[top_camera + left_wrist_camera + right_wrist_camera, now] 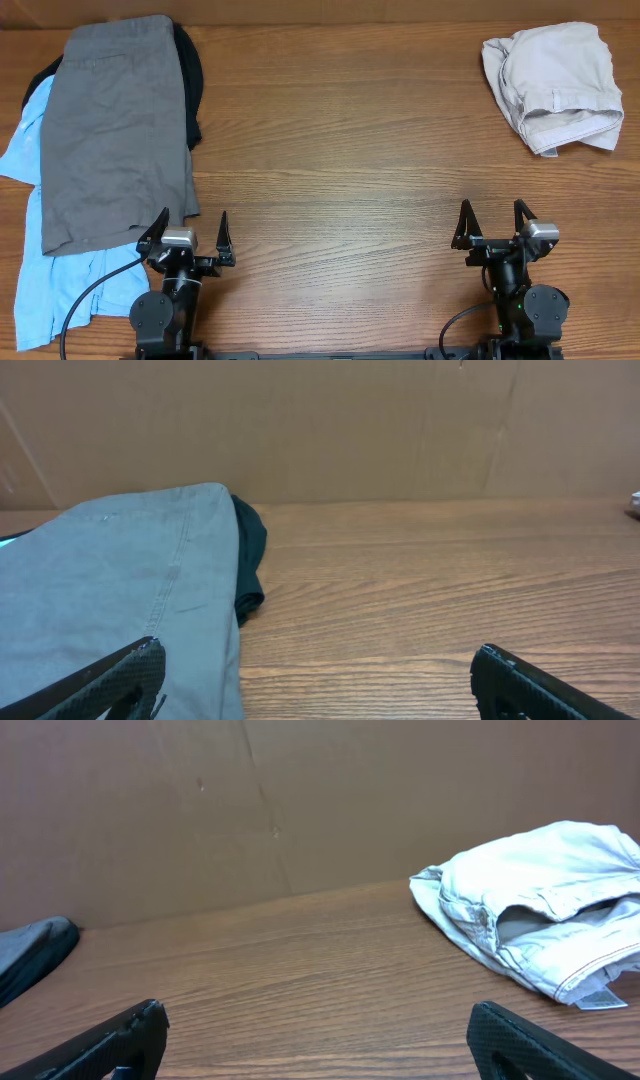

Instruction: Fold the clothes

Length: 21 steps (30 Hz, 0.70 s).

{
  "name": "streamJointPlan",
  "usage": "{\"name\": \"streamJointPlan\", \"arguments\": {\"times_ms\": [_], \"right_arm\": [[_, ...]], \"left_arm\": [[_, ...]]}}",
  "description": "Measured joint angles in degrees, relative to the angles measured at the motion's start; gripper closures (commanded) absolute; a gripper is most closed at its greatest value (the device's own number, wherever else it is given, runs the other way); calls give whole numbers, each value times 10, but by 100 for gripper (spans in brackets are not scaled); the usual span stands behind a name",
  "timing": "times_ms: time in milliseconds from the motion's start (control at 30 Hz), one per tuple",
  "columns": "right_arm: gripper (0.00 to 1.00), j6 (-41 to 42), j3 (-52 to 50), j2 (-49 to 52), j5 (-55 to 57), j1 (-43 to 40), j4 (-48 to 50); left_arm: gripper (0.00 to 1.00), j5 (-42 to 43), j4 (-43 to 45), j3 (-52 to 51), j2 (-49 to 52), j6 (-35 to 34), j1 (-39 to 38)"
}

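Grey-olive shorts [115, 135] lie folded flat at the left of the table, on top of a black shirt [192, 85] and a light blue shirt [40, 280]. The grey shorts also show in the left wrist view [110, 590], with the black shirt [250, 550] beside them. Crumpled beige shorts [555, 85] lie at the far right and show in the right wrist view [540, 915]. My left gripper [187, 238] is open and empty at the front, by the pile's near corner. My right gripper [494, 228] is open and empty at the front right.
A brown cardboard wall [350, 420] stands along the table's far edge. Bare wooden tabletop [340, 150] spans between the pile and the beige shorts.
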Motion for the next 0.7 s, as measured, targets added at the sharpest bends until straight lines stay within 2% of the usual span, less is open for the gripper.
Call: {"name": "streamJointPlan", "arguments": {"times_ms": [533, 700], "right_arm": [[0, -14, 3, 0, -7, 0, 4], [0, -26, 56, 30, -7, 0, 1]], "left_arm": [[0, -1, 8, 0, 0, 0, 0], [0, -14, 6, 7, 0, 0, 0]]}}
